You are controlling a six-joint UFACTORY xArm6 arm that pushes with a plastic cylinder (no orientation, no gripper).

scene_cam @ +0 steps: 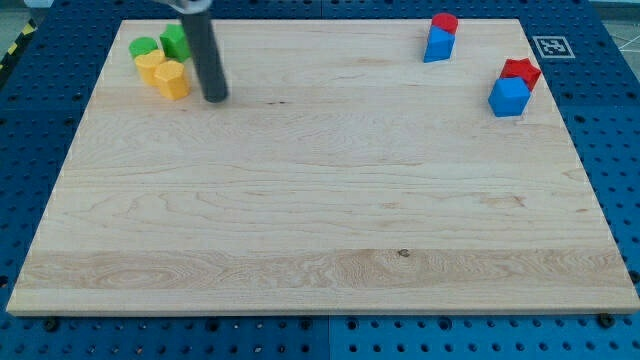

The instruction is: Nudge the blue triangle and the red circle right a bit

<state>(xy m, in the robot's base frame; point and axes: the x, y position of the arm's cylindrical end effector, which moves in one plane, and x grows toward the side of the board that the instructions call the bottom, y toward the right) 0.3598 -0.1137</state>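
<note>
Wooden board point(320, 220) filled most of the camera view, its bottom edge nearest the lens, and served as the landmark for all positions below. It lay on a blue pegboard table point(40, 120), which showed around every side. A black-and-white marker tag point(550, 46) sat on the table just off the board's top right corner.

Arm: only the dark rod point(205, 55) was visible, entering from the view's top and leaning slightly so that it ended lower and to the right. My tip point(215, 98) rested on the board near its top left corner. No jaws on this tool; it was a plain rod holding nothing.

Blocks in the board's top left corner, one cluster: a yellow block point(172, 79), shape unclear, just left of my tip and close to it, whether touching could not be told; a second yellow block point(150, 65) against it; a green block point(176, 41) partly hidden behind the rod; a smaller green block point(143, 46) at the cluster's far left.

Task blocks, near the board's top edge towards the right corner: blue triangle point(438, 44) with the red circle point(444, 22) touching it on the top side. Both were well apart from my tip.

Near the board's right edge: blue block point(508, 97) with a red star point(521, 71) touching it above.

Open board lay between my tip and the task pair.
</note>
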